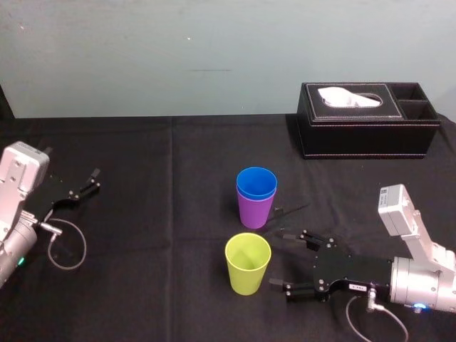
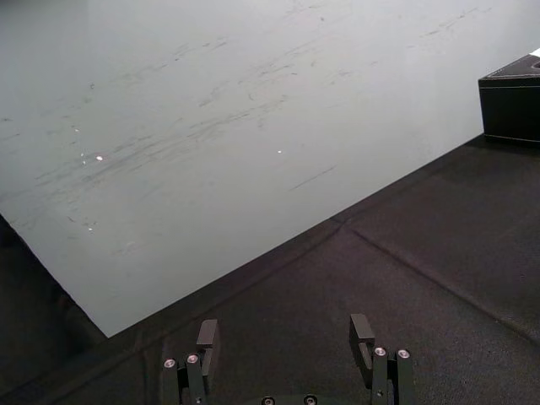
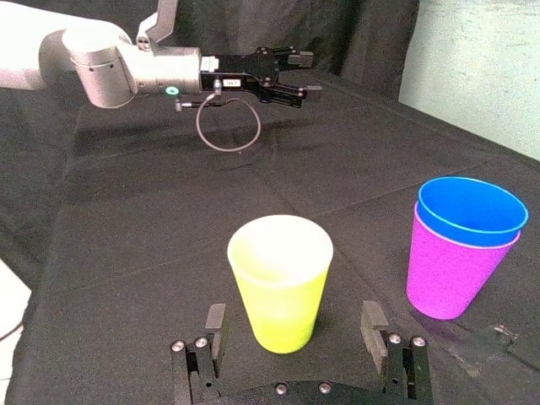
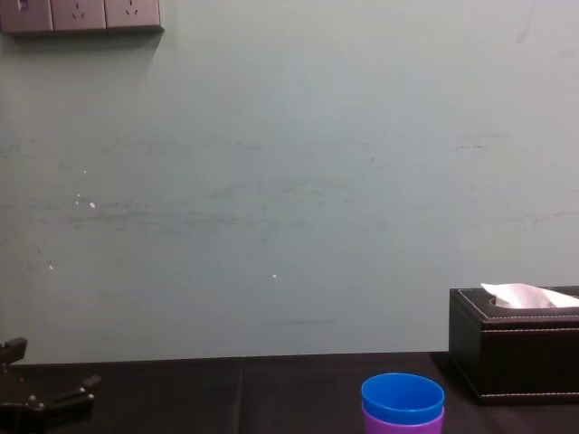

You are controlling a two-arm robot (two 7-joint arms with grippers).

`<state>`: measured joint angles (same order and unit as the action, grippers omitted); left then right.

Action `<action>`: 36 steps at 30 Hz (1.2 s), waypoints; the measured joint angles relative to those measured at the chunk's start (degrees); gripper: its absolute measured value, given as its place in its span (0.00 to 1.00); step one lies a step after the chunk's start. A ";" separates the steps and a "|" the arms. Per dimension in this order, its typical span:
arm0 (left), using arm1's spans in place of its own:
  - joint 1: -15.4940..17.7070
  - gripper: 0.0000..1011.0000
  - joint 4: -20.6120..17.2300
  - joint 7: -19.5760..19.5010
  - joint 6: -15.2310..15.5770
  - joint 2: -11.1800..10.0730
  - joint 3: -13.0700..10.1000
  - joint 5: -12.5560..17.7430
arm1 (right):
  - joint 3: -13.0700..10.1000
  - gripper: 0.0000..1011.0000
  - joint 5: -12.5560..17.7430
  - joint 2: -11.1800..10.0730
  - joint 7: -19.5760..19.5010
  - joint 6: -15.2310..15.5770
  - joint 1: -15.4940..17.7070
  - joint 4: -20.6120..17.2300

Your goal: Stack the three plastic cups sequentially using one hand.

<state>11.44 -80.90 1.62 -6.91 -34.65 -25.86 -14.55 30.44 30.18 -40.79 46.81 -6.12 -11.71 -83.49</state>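
Just ahead of the right gripper (image 1: 279,259), spread and empty, the yellow-green cup (image 1: 248,265) is stood; farther off, aside, the blue cup (image 1: 256,182) is nested in the purple cup (image 1: 254,212). The left gripper (image 1: 88,181) is parked, spread.

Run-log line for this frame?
blue cup: in purple cup | yellow-green cup: upright, apart | right gripper: open, beside it | left gripper: open, parked

Place: by the look of it, a robotics lab or test room, not a home.
Tabletop (image 1: 142,235): draped in plain black cloth with creases showing.
Wall (image 4: 289,181): bare, pale green, scuffed and scratched.
Sockets (image 4: 81,15): a row set high on the wall.
Machinery: silver left arm (image 1: 14,214) and right arm (image 1: 420,278) flank the tabletop.
Office touch: one black tissue box (image 1: 367,121).
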 joint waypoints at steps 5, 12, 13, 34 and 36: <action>0.00 1.00 0.00 0.00 0.00 0.00 0.00 0.00 | 0.21 0.99 -0.05 0.32 0.15 0.20 -0.30 0.23; 0.00 1.00 0.00 0.00 0.00 0.00 0.00 0.00 | 0.67 0.99 -0.51 1.01 0.20 0.35 -0.93 0.82; 0.00 1.00 0.00 0.00 0.00 0.00 0.00 0.00 | 0.75 0.99 -0.60 1.14 0.19 0.39 -1.06 0.93; -0.01 1.00 0.00 0.00 0.00 0.00 0.00 0.00 | 2.91 0.99 -1.75 3.66 0.62 1.28 -3.57 2.65; 0.00 1.00 0.00 0.00 0.00 0.00 0.00 0.00 | 3.22 0.99 -1.80 4.16 0.71 1.51 -4.00 3.17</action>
<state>11.43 -80.90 1.62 -6.91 -34.65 -25.86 -14.55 33.67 28.38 -36.63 47.51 -4.61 -15.70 -80.33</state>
